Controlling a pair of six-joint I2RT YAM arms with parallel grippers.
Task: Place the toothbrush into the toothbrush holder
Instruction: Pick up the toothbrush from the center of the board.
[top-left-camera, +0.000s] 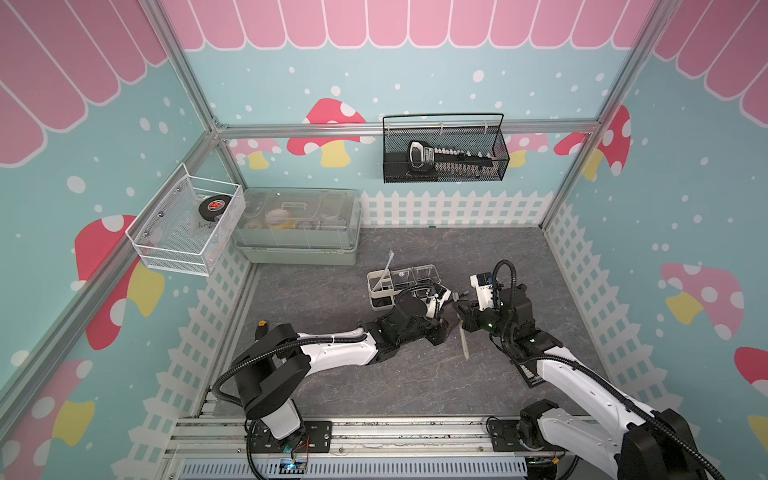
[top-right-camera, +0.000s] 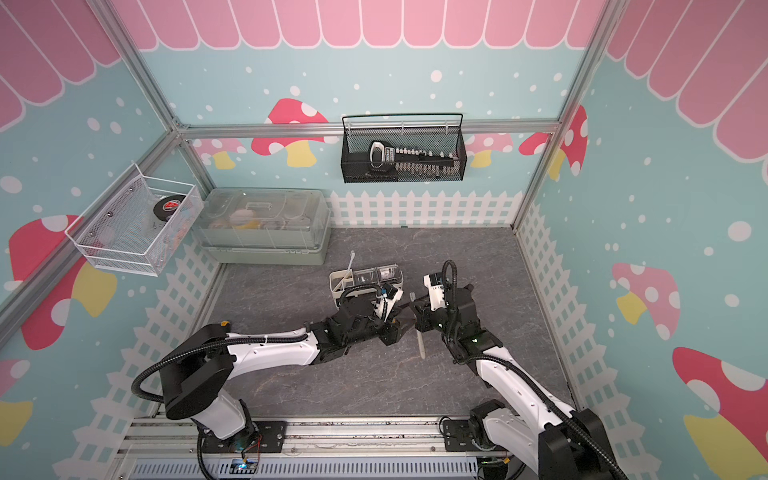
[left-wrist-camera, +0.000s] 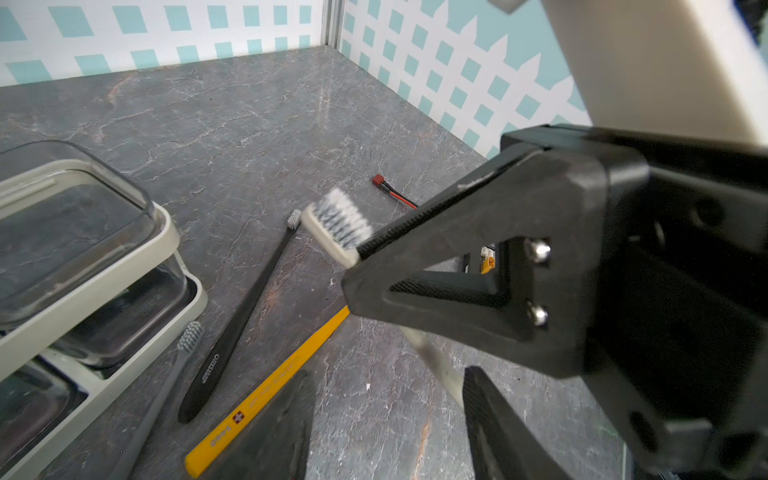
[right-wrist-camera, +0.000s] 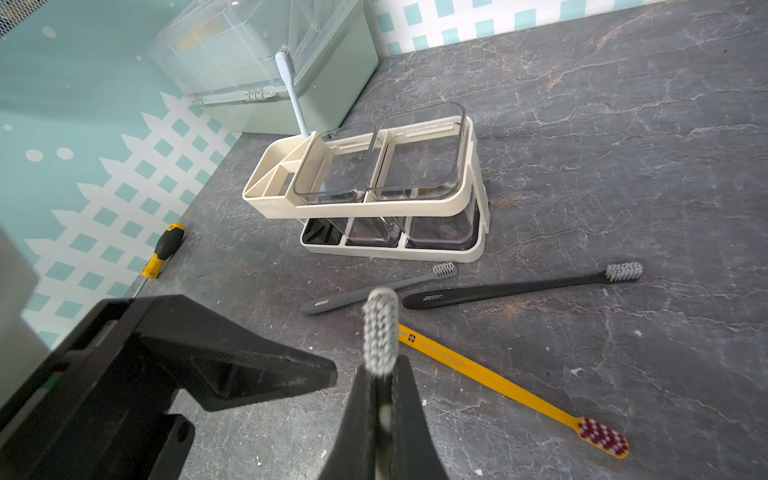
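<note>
right end effector (right-wrist-camera: 382, 370) clenched the cream plastic toothbrush (right-wrist-camera: 380, 328); left end effector (left-wrist-camera: 388, 374) (jaws released) needed a square handle grip.

The two clear cups (right-wrist-camera: 419, 166) of the toothbrush holder (right-wrist-camera: 374, 210) stand open from above, while a blue toothbrush (right-wrist-camera: 293, 95) leans in its slotted end. A big box (right-wrist-camera: 332, 83) stands near behind that end. On the table (right-wrist-camera: 623, 166) in front lie a grey toothbrush (right-wrist-camera: 415, 280) just beside the base, a black toothbrush (right-wrist-camera: 519, 286) and a yellow toothbrush (right-wrist-camera: 498, 382). The left gripper (left-wrist-camera: 388, 374), jaws apart, crowds close beside the right gripper (right-wrist-camera: 382, 365). Past the holder's cup end the table lies bare to the wall (top-left-camera: 582, 270).
</note>
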